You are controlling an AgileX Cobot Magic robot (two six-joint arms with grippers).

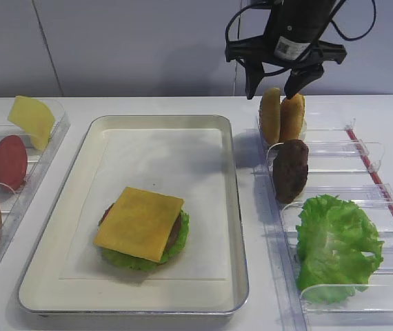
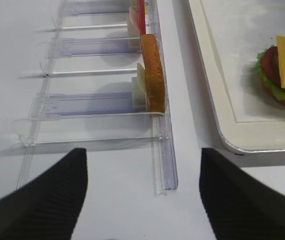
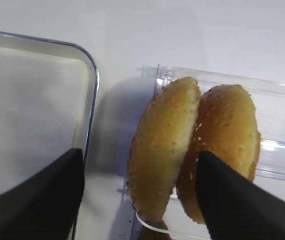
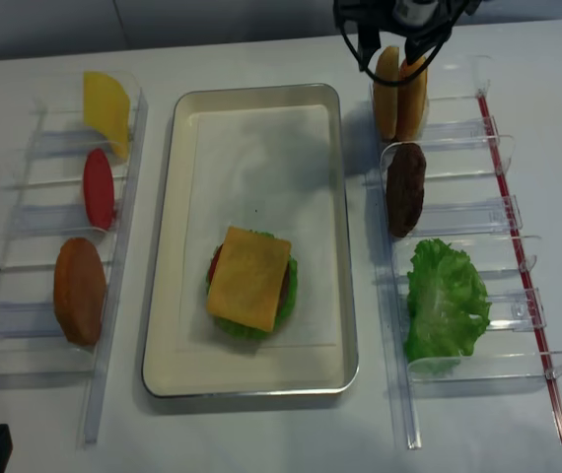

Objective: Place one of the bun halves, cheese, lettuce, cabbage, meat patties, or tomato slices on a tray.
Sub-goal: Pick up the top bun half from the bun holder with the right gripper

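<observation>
Right claw (image 4: 395, 46) spread over two upright bun halves (image 4: 399, 93), beside the tray (image 4: 163, 325).

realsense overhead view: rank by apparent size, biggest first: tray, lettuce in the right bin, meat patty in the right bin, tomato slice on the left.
1. tray, by far the largest.
2. lettuce.
3. meat patty and tomato slice: both stand on edge in their bins and look about alike, so no ranking between them.

A small white label (image 1: 287, 47) sits on the black arm, its print too small to read.
</observation>
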